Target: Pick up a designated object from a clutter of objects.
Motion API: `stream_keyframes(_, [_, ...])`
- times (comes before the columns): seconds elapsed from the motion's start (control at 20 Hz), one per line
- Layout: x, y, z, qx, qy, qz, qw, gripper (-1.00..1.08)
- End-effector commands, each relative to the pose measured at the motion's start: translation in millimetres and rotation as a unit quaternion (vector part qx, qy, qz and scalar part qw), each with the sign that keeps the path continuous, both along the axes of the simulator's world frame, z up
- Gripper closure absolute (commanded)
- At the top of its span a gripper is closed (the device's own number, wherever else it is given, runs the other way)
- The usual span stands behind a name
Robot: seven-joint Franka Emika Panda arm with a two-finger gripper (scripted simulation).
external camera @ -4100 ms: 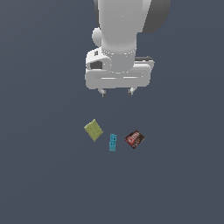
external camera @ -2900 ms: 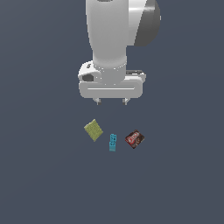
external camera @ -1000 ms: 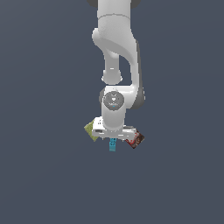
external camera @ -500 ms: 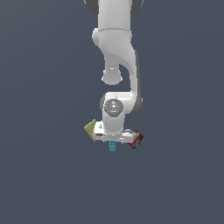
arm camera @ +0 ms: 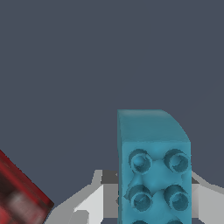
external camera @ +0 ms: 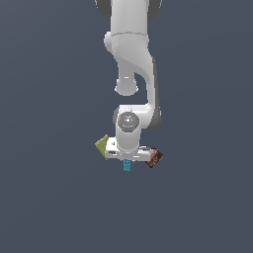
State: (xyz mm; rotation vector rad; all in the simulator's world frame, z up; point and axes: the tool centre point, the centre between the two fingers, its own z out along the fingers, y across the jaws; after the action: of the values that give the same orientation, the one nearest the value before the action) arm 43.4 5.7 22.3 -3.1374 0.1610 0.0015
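Note:
The designated object, a teal studded brick (external camera: 127,166), lies on the dark floor, and only its near end shows below my gripper (external camera: 127,159) in the exterior view. In the wrist view the brick (arm camera: 153,144) fills the space between my fingers (arm camera: 94,199), which press flush against both of its long sides. The gripper (arm camera: 153,192) is shut on it, low at floor level. The rest of the clutter of objects flanks it: a yellow-green flat square (external camera: 102,146) and a dark red-brown packet (external camera: 154,157).
The packet (arm camera: 17,197) lies close beside one finger in the wrist view. The square is partly hidden behind the hand in the exterior view. Plain dark grey floor (external camera: 197,207) surrounds the three items.
The arm has come down from high above the clutter onto the brick. Over the last second the hand stayed almost still and covered about as much of the brick as before.

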Motion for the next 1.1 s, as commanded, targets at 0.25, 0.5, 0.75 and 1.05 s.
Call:
stream_keyframes(0.25, [-0.5, -1.0, 6.9, 0.0, 0.0, 0.0, 1.0, 1.08])
stream_keyframes(0.5, [-2.1, -4.1, 26.8, 0.0, 0.0, 0.0, 1.0, 1.08])
stream_keyframes(0.75, [-4.7, -9.4, 61.2, 0.0, 0.0, 0.0, 1.0, 1.08])
stream_keyframes(1.05, [-8.9, -18.4, 120.6, 0.0, 0.0, 0.0, 1.0, 1.08])
